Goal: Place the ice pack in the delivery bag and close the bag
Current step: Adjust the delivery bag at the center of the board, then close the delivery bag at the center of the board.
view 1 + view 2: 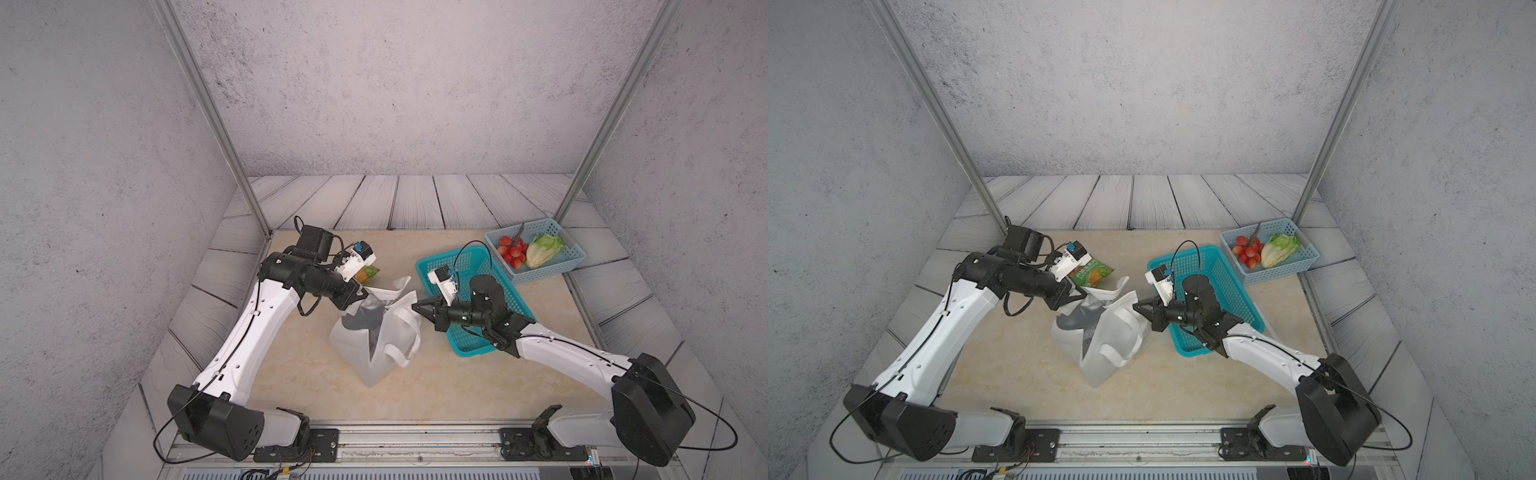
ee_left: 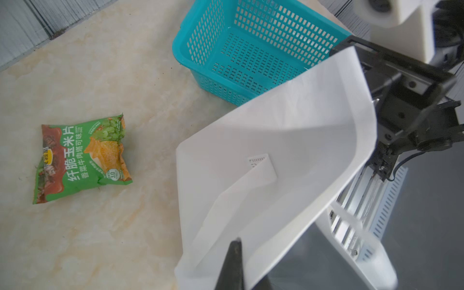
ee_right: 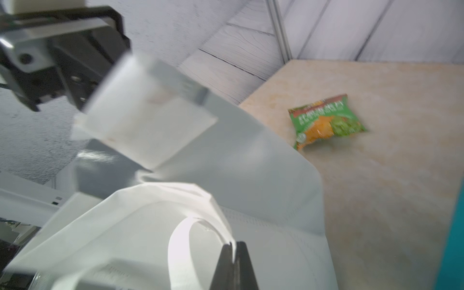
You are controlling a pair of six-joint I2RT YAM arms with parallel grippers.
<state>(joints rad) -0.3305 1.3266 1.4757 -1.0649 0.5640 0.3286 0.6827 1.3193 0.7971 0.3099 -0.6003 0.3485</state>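
Light, limp delivery bag sags unless held at its rim; left gripper and right gripper both seem clamped on that rim

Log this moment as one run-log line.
left claw: shut on delivery bag rim | right claw: shut on opposite rim | ice pack: not in view | snack packet: on table, outside bag

green snack packet flat on tabletop, teal mesh basket, pale blue basket holding red fruit, lettuce
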